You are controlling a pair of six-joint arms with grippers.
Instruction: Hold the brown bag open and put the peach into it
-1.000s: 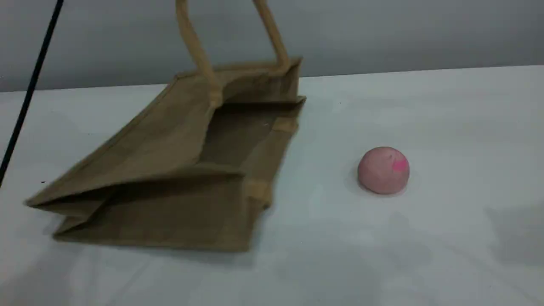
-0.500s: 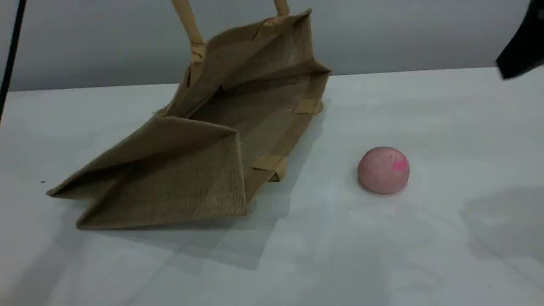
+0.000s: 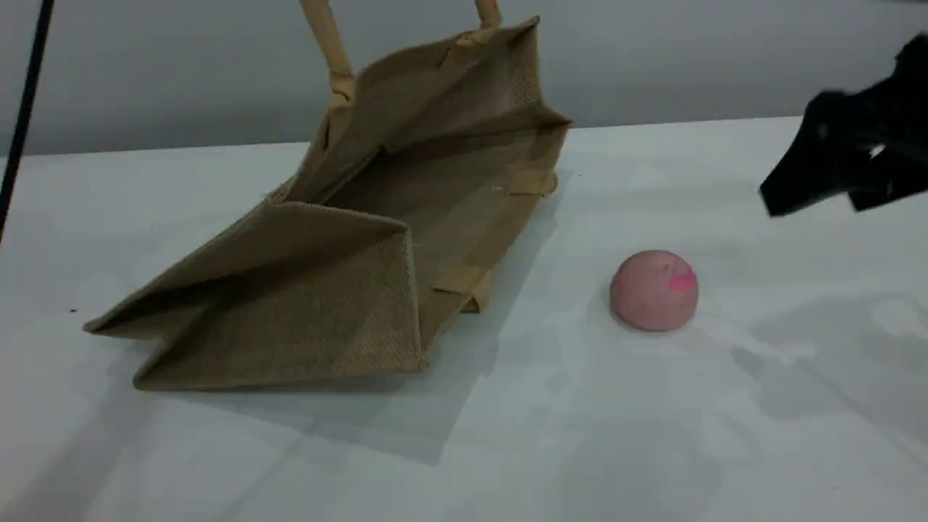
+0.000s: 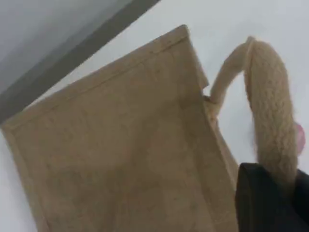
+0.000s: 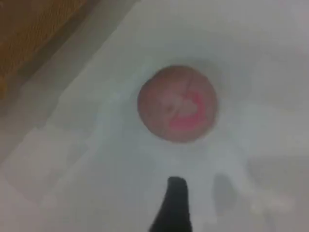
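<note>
The brown bag (image 3: 326, 290) lies on its side at the table's left, mouth facing right and gaping wide. Its upper handle (image 3: 330, 51) runs taut out of the top edge. In the left wrist view my left gripper (image 4: 270, 203) is shut on that padded handle (image 4: 270, 111), above the bag's (image 4: 120, 145) woven side. The peach (image 3: 654, 290) rests on the table right of the bag's mouth. My right gripper (image 3: 815, 203) hangs open above and to the right of the peach, apart from it. The right wrist view has the peach (image 5: 177, 103) just beyond one fingertip (image 5: 175, 203).
The white table (image 3: 652, 435) runs back to a grey wall. A thin black cable (image 3: 25, 109) slants down at the far left. The bag's lower handle tabs (image 3: 464, 279) lie on the table at the mouth.
The bag's upper side has been lifted by its handle, so the mouth gapes wider. My right gripper has entered from the right and dropped toward the peach, which has not moved.
</note>
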